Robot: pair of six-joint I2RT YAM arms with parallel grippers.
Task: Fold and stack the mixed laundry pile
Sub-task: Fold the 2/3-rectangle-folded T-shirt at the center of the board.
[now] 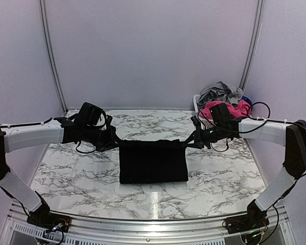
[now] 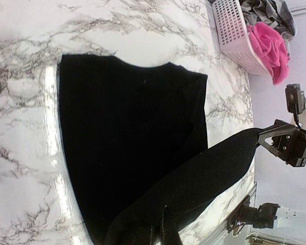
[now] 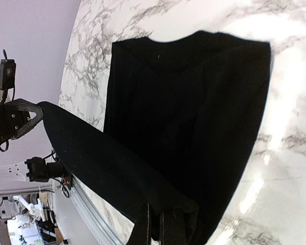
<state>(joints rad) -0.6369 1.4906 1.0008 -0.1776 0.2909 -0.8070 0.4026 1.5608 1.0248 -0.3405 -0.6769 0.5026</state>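
I see the left gripper (image 1: 113, 141) and right gripper (image 1: 186, 142), jaws clamped on the near edge of the black cloth (image 1: 153, 163), taut between them. The rest lies mid-tabletop (image 1: 71, 173), with other laundry (image 1: 224, 102) in the basket (image 2: 234, 30).

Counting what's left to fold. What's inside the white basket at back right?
In the white basket, a bright pink piece spills over the rim, with grey garments heaped behind it and a dark blue piece peeking out. Anything beneath them is covered. The black cloth is outside.
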